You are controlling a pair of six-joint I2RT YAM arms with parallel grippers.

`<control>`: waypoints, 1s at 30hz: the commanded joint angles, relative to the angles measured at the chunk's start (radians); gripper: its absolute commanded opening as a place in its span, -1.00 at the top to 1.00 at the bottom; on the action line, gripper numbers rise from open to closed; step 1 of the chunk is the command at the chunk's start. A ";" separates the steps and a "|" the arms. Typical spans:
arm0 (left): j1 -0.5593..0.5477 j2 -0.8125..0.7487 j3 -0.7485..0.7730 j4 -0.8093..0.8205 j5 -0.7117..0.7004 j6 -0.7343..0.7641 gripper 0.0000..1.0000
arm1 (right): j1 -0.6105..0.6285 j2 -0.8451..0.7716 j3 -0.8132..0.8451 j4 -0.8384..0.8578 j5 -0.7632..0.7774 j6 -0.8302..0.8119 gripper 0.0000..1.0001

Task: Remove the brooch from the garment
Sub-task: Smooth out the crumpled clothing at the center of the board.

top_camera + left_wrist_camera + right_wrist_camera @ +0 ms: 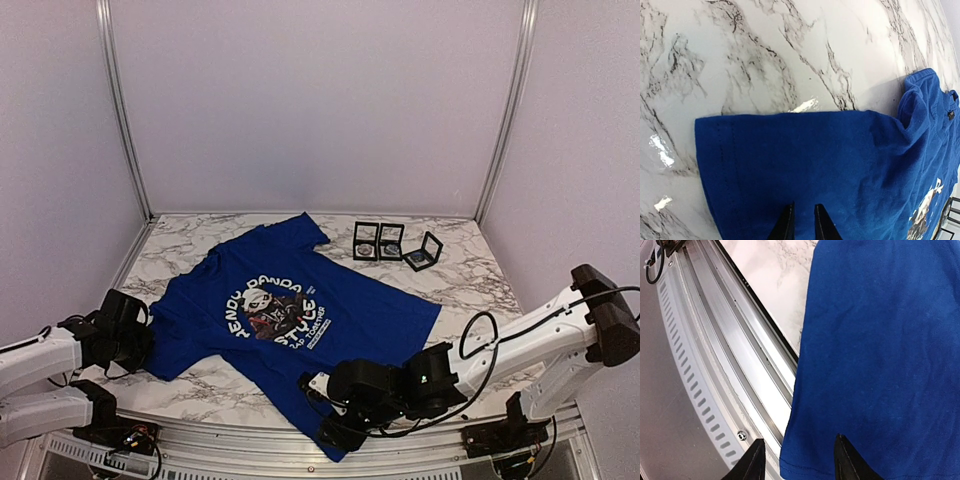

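Garment point(375, 322): royal-blue short-sleeved T-shirt, white circular lettering round a black-and-white panda print; lay spread diagonally on the marble worktop point(455, 272). Left end effector point(803, 221) sat over one sleeve, jaws narrowly parted, nothing pinched. Right end effector point(799, 441) straddled the near hem, jaws well apart, empty.

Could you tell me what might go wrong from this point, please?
A lower corner of the garment hangs past the table edge over the metal rail, where the right gripper straddles it open: a tug could drag it off. No brooch shows on the sleeve, so the left gripper, at the sleeve, may catch only fabric.
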 commanded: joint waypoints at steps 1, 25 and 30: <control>0.004 -0.092 -0.015 -0.155 -0.038 -0.075 0.71 | 0.035 0.026 0.015 -0.025 0.019 0.012 0.11; 0.004 -0.141 0.086 -0.236 -0.110 0.033 0.71 | 0.121 0.044 0.090 -0.115 0.052 0.000 1.00; 0.004 -0.086 0.173 -0.227 -0.117 0.120 0.69 | 0.121 0.031 0.071 -0.071 -0.072 -0.022 1.00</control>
